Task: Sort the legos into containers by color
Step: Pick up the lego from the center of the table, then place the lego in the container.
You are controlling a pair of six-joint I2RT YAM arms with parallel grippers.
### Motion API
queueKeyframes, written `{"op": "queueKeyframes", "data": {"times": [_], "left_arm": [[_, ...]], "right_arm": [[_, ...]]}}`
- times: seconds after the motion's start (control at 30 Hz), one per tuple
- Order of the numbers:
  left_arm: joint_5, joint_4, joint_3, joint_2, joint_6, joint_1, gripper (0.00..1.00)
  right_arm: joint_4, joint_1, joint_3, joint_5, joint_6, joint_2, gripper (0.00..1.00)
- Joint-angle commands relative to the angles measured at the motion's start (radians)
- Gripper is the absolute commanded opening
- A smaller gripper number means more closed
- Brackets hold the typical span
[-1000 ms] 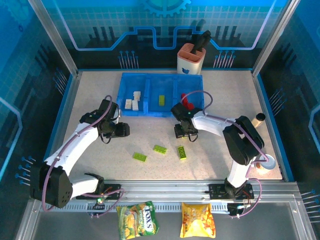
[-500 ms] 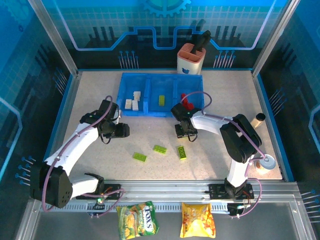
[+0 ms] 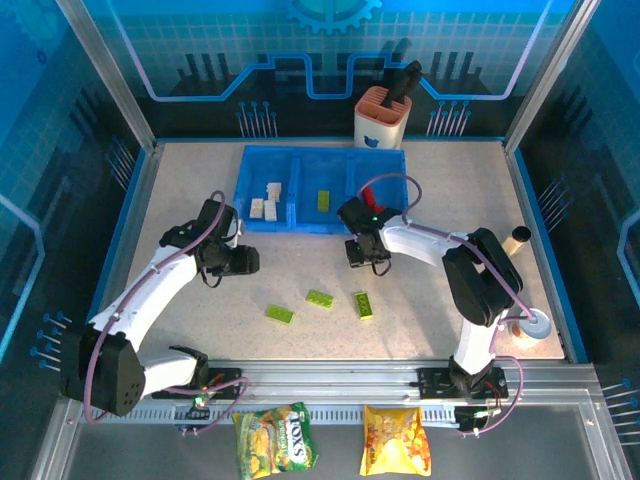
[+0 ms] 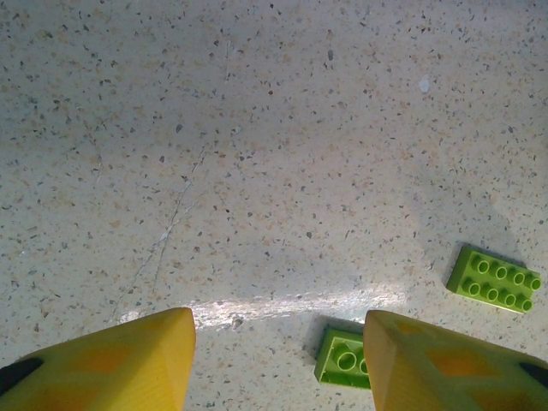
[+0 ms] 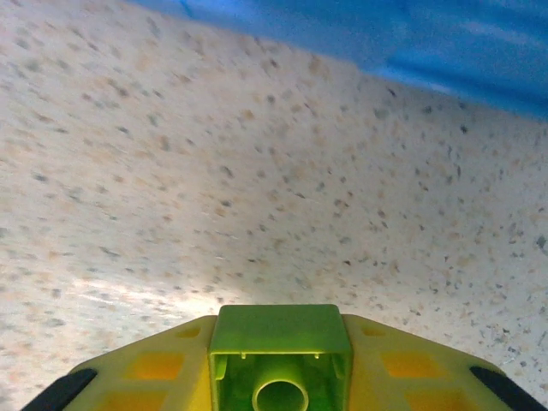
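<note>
Just in front of the near wall of the blue container tray (image 3: 300, 228), my right gripper (image 3: 362, 250) is hanging over the speckled table (image 3: 180, 190), and the right wrist view is showing it (image 5: 281, 364) clenched on a lime green lego (image 5: 281, 341), its hollow underside facing the camera and the tray's blue wall (image 5: 385, 34) running across the top. Cream-white legos (image 3: 265, 200) are lying in the left bin and one green brick (image 3: 324, 200) in the middle bin. Three more green legos are sitting loose on the table nearer my bases (image 3: 280, 314) (image 3: 320, 298) (image 3: 363, 305). My left gripper (image 3: 245, 260) is hovering to the left of them, close to the tray, its yellow fingers (image 4: 111, 364) spread wide and gripping nothing; below it one green lego (image 4: 495, 278) is lying flat and another (image 4: 342, 358) is peeking out beside the right-hand finger.
</note>
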Motion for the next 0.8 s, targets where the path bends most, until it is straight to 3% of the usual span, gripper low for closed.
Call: {"op": "queueKeyframes", "data": {"times": [0.0,0.77], "left_arm": [[0.008,0.011,-0.016,-0.009,0.018,-0.003,0.56],[0.044,0.022,-0.022,-0.004,0.015,-0.002,0.56]], "right_arm": [[-0.049,0.026,0.074,-0.004,-0.019,0.020,0.36],[-0.134,0.068,0.512,0.010,-0.059,0.242,0.35]]}}
